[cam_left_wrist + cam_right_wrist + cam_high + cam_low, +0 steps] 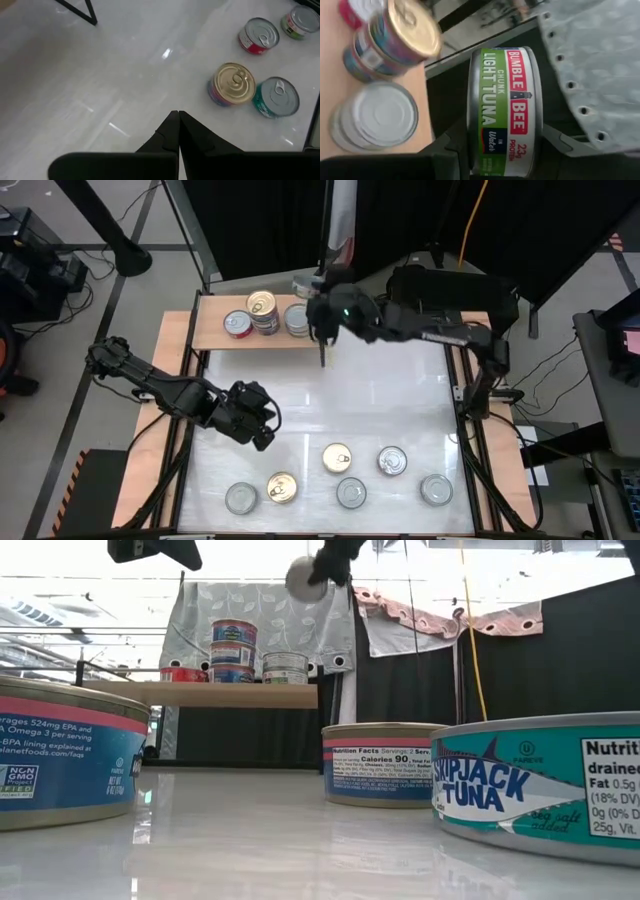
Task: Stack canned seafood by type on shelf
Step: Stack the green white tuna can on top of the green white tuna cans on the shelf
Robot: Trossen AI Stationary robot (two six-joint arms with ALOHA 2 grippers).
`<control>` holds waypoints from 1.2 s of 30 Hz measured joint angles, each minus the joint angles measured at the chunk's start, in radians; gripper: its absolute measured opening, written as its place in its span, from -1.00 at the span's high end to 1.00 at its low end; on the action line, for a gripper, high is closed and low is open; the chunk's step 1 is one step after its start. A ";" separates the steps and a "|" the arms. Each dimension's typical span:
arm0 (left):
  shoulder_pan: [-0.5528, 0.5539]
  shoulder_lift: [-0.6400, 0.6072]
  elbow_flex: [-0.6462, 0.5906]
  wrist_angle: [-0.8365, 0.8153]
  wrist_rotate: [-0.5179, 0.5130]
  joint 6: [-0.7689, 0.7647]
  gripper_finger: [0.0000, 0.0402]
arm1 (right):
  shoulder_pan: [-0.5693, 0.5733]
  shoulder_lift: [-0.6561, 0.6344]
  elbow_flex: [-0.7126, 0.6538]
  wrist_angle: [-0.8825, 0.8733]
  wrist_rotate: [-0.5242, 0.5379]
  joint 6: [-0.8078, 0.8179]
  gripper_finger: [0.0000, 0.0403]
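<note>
The right gripper (pixel 502 145) clamps a green-labelled tuna can (pixel 503 110) above the shelf (pixel 215 330). The left gripper (pixel 178 131) hangs clenched and empty over the table (pixel 400 395).

Three can piles (pixel 265 317) sit on the shelf (pixel 215 330) (six cans (pixel 338 459) lie near the table's front).

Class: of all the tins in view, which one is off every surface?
The green-labelled tuna tin, clamped in the right pincer above the shelf; every other tin rests on shelf or table.

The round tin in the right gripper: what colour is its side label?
Green and red, clearest in the right wrist view.
</note>
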 joint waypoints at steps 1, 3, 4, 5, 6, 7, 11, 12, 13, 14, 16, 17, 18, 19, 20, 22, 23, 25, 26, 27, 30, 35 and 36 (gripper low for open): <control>0.003 0.000 0.000 0.000 -0.004 0.001 0.98 | -0.022 0.013 0.000 0.002 -0.045 -0.001 0.34; 0.007 0.000 0.000 0.000 -0.009 0.001 0.98 | -0.051 0.037 0.000 0.002 -0.125 -0.002 0.34; 0.010 0.000 0.000 0.000 -0.012 0.001 0.98 | -0.057 0.050 0.000 0.004 -0.148 -0.014 0.34; 0.012 0.000 0.000 0.000 -0.012 0.001 0.98 | -0.058 0.065 0.000 0.008 -0.157 -0.032 0.34; 0.012 0.000 0.000 0.000 -0.014 0.001 0.98 | -0.057 0.082 0.000 0.010 -0.157 -0.057 0.34; 0.012 0.000 0.000 0.000 -0.014 0.001 0.98 | -0.056 0.096 0.000 0.005 -0.158 -0.080 0.34; 0.012 0.000 0.000 0.000 -0.014 0.000 0.98 | -0.042 0.152 -0.002 -0.005 -0.156 -0.145 0.33; 0.011 0.000 0.000 0.000 -0.014 0.000 0.98 | -0.039 0.161 -0.002 -0.004 -0.146 -0.154 0.33; 0.011 0.000 0.000 0.000 -0.014 0.000 0.98 | -0.037 0.169 -0.002 -0.004 -0.127 -0.157 0.33; 0.011 0.000 0.000 0.000 -0.014 0.000 0.98 | -0.035 0.179 -0.002 -0.004 -0.108 -0.157 0.33; 0.011 0.000 0.000 0.000 -0.014 0.000 0.98 | -0.034 0.188 -0.002 -0.017 -0.067 -0.156 0.33; 0.011 0.000 0.000 -0.001 -0.014 0.000 0.98 | -0.035 0.195 -0.002 -0.026 -0.051 -0.153 0.33; 0.011 0.000 0.000 -0.001 -0.014 0.000 0.98 | -0.036 0.197 -0.002 -0.025 -0.043 -0.144 0.33; 0.011 0.000 0.000 0.000 -0.014 0.000 0.98 | -0.037 0.198 -0.002 -0.025 -0.043 -0.135 0.33; 0.011 0.000 0.000 -0.001 -0.014 0.000 0.98 | -0.037 0.199 -0.002 -0.027 -0.041 -0.127 0.33; 0.010 0.000 0.000 -0.001 -0.014 0.000 0.98 | -0.036 0.198 -0.002 -0.026 -0.041 -0.103 0.32; 0.010 0.000 0.000 -0.001 -0.014 0.001 0.98 | -0.036 0.198 -0.002 -0.027 -0.042 -0.091 0.31; 0.010 0.000 0.000 -0.001 -0.003 0.000 0.98 | -0.035 0.198 -0.002 -0.028 -0.051 -0.070 0.26; 0.010 0.000 0.000 -0.002 0.005 0.001 0.97 | -0.035 0.198 -0.001 -0.036 -0.063 -0.063 0.23; 0.010 0.000 0.000 -0.003 0.011 0.001 0.95 | -0.035 0.198 -0.001 -0.051 -0.080 -0.054 0.19; 0.010 -0.002 0.000 -0.007 0.023 0.001 0.85 | -0.037 0.197 0.000 -0.102 -0.112 -0.014 0.05; 0.010 -0.004 0.000 -0.017 0.042 0.000 0.65 | -0.037 0.194 0.000 -0.121 -0.123 0.060 -0.14; 0.010 -0.004 0.000 -0.017 0.050 0.000 0.61 | -0.038 0.190 0.000 -0.125 -0.132 0.078 -0.18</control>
